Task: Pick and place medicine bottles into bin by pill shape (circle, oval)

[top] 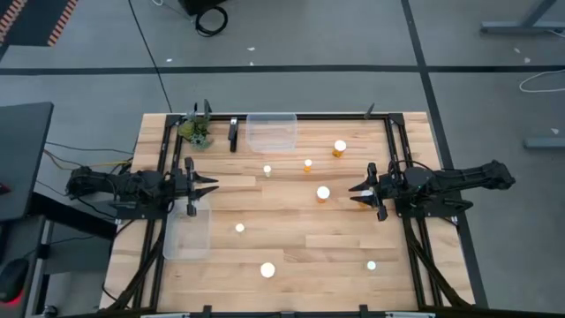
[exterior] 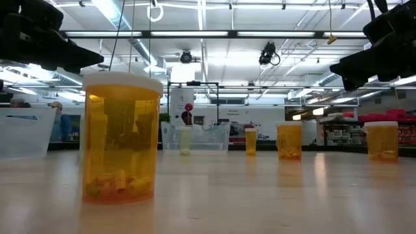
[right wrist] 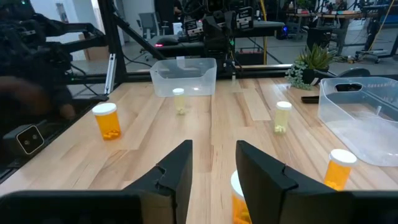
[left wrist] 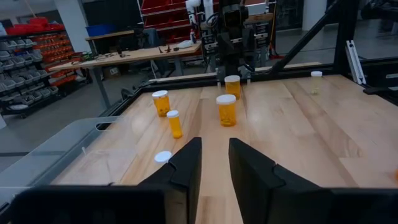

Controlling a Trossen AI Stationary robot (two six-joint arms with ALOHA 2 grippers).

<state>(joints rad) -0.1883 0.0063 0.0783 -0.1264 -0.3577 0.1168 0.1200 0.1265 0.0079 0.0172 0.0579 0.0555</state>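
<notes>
On bare table, scattered medicine bottles (top: pixel 323 193), two clear bins (top: pixel 272 131) holding nothing, left pincer (top: pixel 212 185) and right pincer (top: pixel 353 194) both slightly parted, gripping nothing.

Even overhead light fills the room; in the low view the long ceiling strips (exterior: pixel 195 34) glare white. The bench (top: pixel 291 234) is brightly lit, with only faint shadows under the arms. The white caps just ahead of the right claw (top: pixel 364 195) blow out to bright dots. Beneath the left claw (left wrist: pixel 214 163) the near bottle (exterior: pixel 121 138) glows amber, while the shelves far behind look soft.
</notes>
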